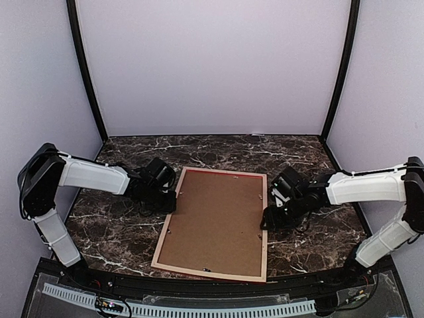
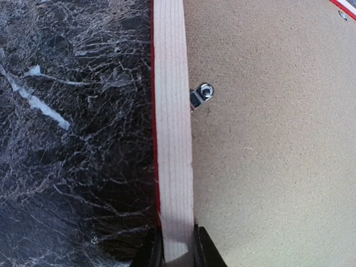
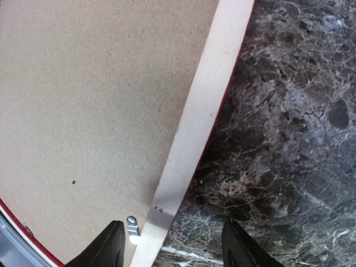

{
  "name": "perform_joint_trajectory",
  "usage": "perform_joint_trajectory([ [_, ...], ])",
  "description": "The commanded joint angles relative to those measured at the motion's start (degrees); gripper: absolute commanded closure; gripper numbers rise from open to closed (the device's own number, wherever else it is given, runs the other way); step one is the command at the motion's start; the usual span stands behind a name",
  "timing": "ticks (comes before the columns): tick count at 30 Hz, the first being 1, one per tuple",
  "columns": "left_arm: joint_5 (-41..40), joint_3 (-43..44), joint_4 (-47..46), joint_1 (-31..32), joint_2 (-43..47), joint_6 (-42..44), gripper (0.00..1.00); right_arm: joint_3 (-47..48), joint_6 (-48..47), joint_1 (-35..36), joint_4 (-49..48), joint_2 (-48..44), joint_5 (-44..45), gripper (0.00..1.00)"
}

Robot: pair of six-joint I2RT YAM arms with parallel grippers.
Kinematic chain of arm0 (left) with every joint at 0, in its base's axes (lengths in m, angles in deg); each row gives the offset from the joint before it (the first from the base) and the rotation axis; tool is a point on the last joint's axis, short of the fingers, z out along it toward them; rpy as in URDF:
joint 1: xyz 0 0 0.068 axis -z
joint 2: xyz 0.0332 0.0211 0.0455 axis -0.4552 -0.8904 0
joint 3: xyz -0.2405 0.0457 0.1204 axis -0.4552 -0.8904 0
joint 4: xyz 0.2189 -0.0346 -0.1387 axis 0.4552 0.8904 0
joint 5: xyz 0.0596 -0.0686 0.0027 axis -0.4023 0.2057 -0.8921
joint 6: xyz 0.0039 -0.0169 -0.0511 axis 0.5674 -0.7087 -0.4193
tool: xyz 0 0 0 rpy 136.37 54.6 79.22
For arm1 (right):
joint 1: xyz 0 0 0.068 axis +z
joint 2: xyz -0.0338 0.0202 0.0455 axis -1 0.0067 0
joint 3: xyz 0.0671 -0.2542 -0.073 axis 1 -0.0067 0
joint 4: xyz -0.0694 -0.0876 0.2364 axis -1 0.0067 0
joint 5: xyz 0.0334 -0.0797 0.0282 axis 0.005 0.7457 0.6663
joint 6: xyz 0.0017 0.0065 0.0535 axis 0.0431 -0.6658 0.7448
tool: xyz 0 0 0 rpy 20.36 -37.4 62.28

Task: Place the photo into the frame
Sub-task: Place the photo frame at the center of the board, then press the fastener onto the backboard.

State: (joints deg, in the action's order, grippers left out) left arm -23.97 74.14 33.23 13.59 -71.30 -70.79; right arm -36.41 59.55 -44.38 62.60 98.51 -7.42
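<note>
The frame (image 1: 168, 223) lies face down on the table, its pale wood back up and a thin red edge showing. The brown backing board (image 1: 218, 222) fills it. The photo is hidden. My left gripper (image 1: 171, 197) is shut on the frame's left rail (image 2: 172, 139), one finger on each side. My right gripper (image 1: 267, 222) is open over the right rail (image 3: 194, 128); its fingers (image 3: 108, 245) straddle the rail without touching it. A small metal clip (image 3: 132, 229) sits by the right rail, another clip (image 2: 201, 94) by the left rail.
The dark marble table (image 1: 112, 232) runs all round the frame. Grey walls and black posts close the back and sides. A black edge with a white cable track (image 1: 199, 309) runs along the near side.
</note>
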Motion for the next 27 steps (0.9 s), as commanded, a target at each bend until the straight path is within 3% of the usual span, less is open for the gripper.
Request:
perform_joint_trajectory([
  [1,0.02,-1.94,1.51,0.82,0.95,-1.59,0.89,-1.13,-0.84,1.65,-0.16,-1.26,-1.79,0.40],
  [13,0.03,-1.31,1.68,0.82,0.55,-1.38,0.89,3.35,-3.23,5.79,3.25,5.43,1.57,0.46],
  [27,0.99,-1.49,1.11,0.91,-0.20,-1.09,0.89,3.69,-3.58,6.55,3.73,7.08,3.63,0.63],
])
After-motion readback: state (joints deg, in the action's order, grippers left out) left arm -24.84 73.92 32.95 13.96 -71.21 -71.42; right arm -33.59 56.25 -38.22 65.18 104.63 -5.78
